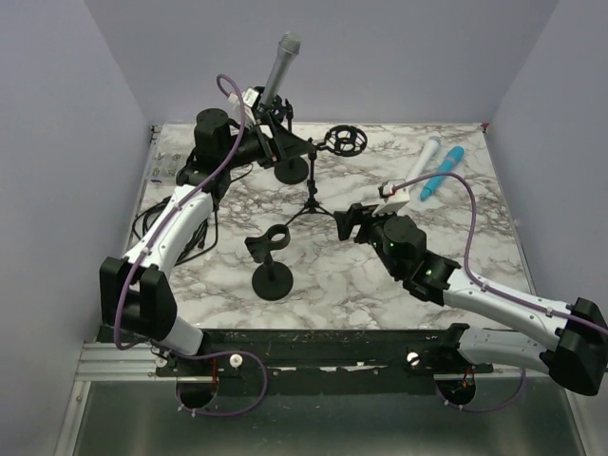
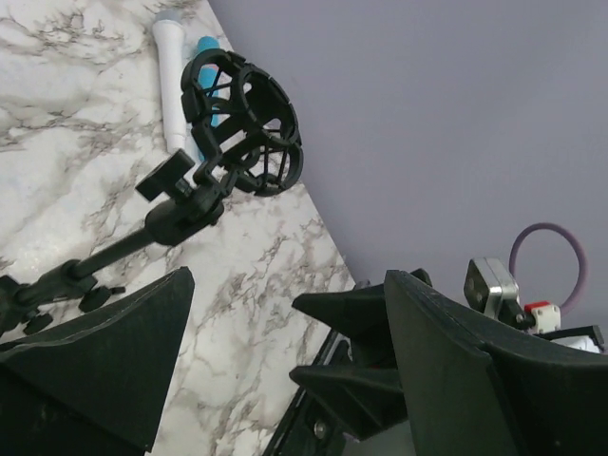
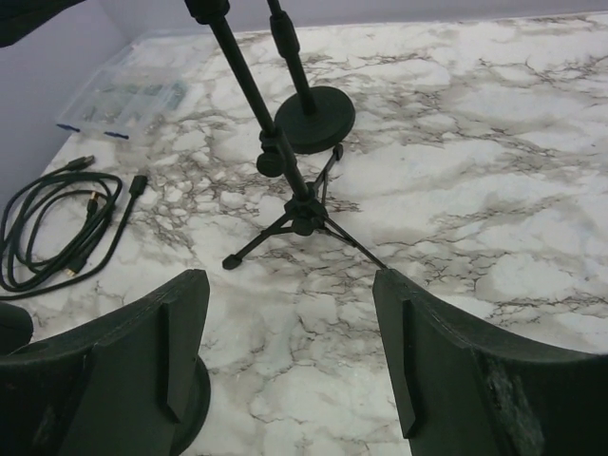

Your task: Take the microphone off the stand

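The left end effector (image 2: pixel 287 280) has its two dark fingers spread wide, and its wrist view shows nothing pinched between them. In the top view it sits at the upper part of a black round-based stand (image 1: pixel 290 173). Whether the fingers touch the stand cannot be told. The grey microphone (image 1: pixel 282 66) rises just above this end effector, still seated in the top of that stand and tilted, with its head pointing up and away. Past the open fingers, the wrist view shows a black shock mount (image 2: pixel 242 123), a ring of open bars, on the tip of a thin pole. Beyond the mount, a white microphone (image 2: pixel 171 85) and a blue object (image 2: pixel 204 47) lie side by side on the marble surface (image 3: pixel 494 171). The right end effector (image 3: pixel 287 277) is also spread and empty, held well above the surface. Straight ahead of it, between its fingers, stands a small tripod stand (image 3: pixel 302 214), whose pole carries the shock mount. Just behind the tripod is the round base of the microphone's stand. Off to this end effector's left, coiled black cables (image 3: pixel 57 218) lie on the surface, with a clear plastic box (image 3: pixel 123 95) beyond them. A second round-based stand (image 1: pixel 273 282) with an empty clip stands near the right end effector, on its left.
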You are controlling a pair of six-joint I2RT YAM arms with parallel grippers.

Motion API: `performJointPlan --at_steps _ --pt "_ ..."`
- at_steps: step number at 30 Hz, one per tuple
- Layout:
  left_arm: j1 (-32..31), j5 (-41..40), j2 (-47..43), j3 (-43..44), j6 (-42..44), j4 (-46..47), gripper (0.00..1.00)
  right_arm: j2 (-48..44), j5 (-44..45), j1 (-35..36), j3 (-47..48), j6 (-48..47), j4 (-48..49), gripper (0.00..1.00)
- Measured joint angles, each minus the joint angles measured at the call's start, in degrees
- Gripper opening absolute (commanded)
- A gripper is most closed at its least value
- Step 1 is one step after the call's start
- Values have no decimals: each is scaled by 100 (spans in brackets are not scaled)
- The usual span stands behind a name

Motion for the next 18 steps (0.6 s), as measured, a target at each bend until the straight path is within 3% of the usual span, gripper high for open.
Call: performJointPlan --at_steps 7,14,18 --pt "-282 -157 774 560 -332 -70 76 -339 -426 -11 -223 142 -20 77" --pt "-413 -706 938 732 -199 -468 67 -741 -542 -11 -420 179 -125 77" --pt "-428 -1045 968 776 -22 -756 70 -765 -568 -13 -422 179 -142 77"
